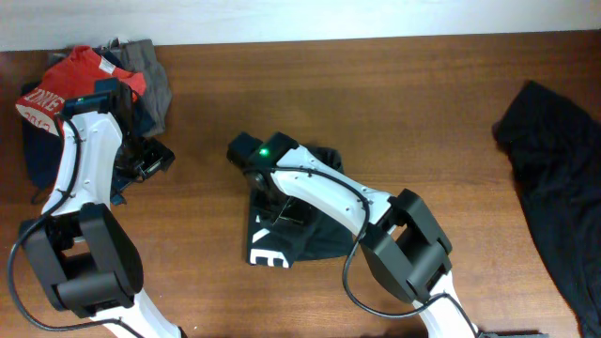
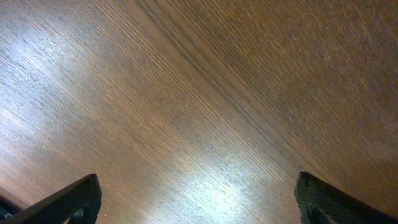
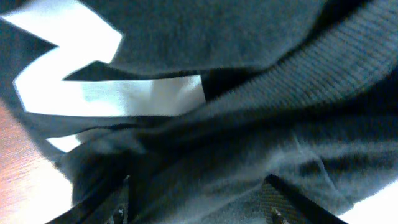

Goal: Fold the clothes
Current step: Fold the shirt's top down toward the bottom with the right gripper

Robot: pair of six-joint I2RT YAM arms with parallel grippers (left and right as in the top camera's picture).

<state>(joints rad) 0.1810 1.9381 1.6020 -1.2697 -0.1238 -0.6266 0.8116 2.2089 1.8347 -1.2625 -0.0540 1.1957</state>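
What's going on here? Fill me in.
The right gripper is down on the black T-shirt, which lies bunched mid-table with fabric between its jaws. Whether it grips is unclear. The left gripper hangs open over the table. A pile of clothes and another black garment lie unfolded.

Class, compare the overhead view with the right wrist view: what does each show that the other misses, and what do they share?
Only overhead: the heap of clothes at the far left, the left gripper beside it, and a loose black garment at the right edge. Only right wrist: ribbed weave in the fabric, and the right gripper with fingers apart. Both: the black T-shirt with its white lettering.
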